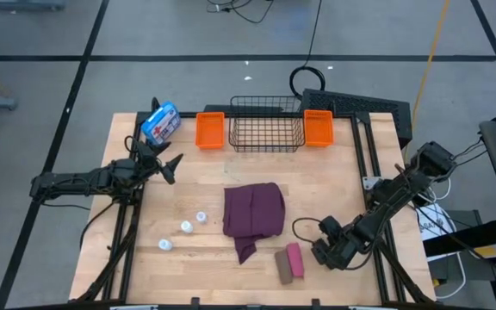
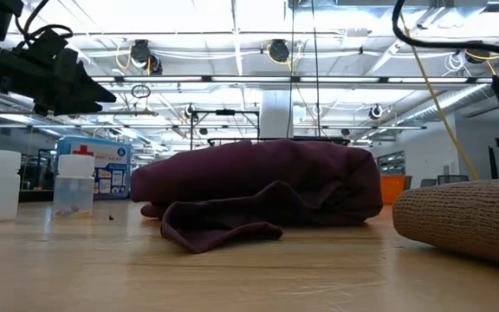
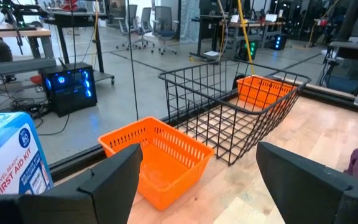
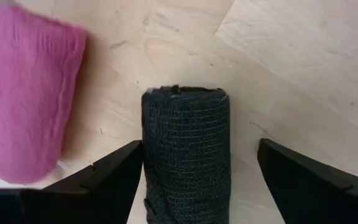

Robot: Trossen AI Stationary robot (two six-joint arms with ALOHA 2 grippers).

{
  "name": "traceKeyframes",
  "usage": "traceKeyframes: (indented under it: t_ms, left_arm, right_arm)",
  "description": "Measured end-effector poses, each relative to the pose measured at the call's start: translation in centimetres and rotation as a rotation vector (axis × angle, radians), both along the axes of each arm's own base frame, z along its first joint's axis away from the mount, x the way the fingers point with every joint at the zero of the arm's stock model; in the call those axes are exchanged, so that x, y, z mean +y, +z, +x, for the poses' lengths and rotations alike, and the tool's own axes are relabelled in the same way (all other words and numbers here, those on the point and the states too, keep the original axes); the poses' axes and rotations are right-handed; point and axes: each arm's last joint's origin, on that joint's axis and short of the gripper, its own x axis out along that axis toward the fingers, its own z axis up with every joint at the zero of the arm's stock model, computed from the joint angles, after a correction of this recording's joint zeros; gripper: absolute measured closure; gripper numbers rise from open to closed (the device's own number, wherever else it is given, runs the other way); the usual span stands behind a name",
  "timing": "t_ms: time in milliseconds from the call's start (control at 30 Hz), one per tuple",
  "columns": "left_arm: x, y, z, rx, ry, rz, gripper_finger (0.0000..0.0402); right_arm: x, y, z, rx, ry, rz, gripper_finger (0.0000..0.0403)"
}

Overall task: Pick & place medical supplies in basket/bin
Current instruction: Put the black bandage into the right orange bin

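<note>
An open-plan robotics laboratory is shown: a pale wooden worktable (image 1: pixel 334 185), grey taped concrete floor (image 1: pixel 145 77), wheeled office chairs (image 3: pixel 146 18), and ceiling strip lighting (image 2: pixel 232 26) are seen.

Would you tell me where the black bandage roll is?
The black bandage roll lies on the wooden table's front right, between the open right gripper's fingers, beside the pink roll.

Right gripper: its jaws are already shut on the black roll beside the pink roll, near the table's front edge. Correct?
Not quite. The right gripper has its jaws open, standing either side of the black roll without clamping it, as the right wrist view shows. The rest holds: the black roll lies beside the pink roll, near the table's front edge.
</note>
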Motion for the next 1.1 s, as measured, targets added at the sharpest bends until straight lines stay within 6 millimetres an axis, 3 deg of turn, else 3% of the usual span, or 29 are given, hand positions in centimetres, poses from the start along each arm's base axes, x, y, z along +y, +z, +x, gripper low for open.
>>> traceKeyframes:
  t_ms: [233, 633, 867, 1100]
  left_arm:
    - [0.0, 0.0, 0.0, 0.001, 0.0, 0.0, 0.0078]
    - [0.0, 0.0, 0.0, 0.001, 0.0, 0.0, 0.0078]
    - [0.0, 0.0, 0.0, -0.003, 0.0, 0.0, 0.0078]
    - [0.0, 0.0, 0.0, -0.002, 0.0, 0.0, 0.0078]
  right_arm:
    - [0.1, 0.6, 0.1, -0.042, 0.09, 0.022, 0.0136]
    - [0.3, 1.1, 0.3, -0.095, 0.178, 0.035, 0.0256]
    - [-0.7, 4.8, 0.0, -0.307, 0.19, 0.057, 0.0287]
    - [-2.4, 8.8, -0.7, -0.616, 0.228, -0.146, 0.0292]
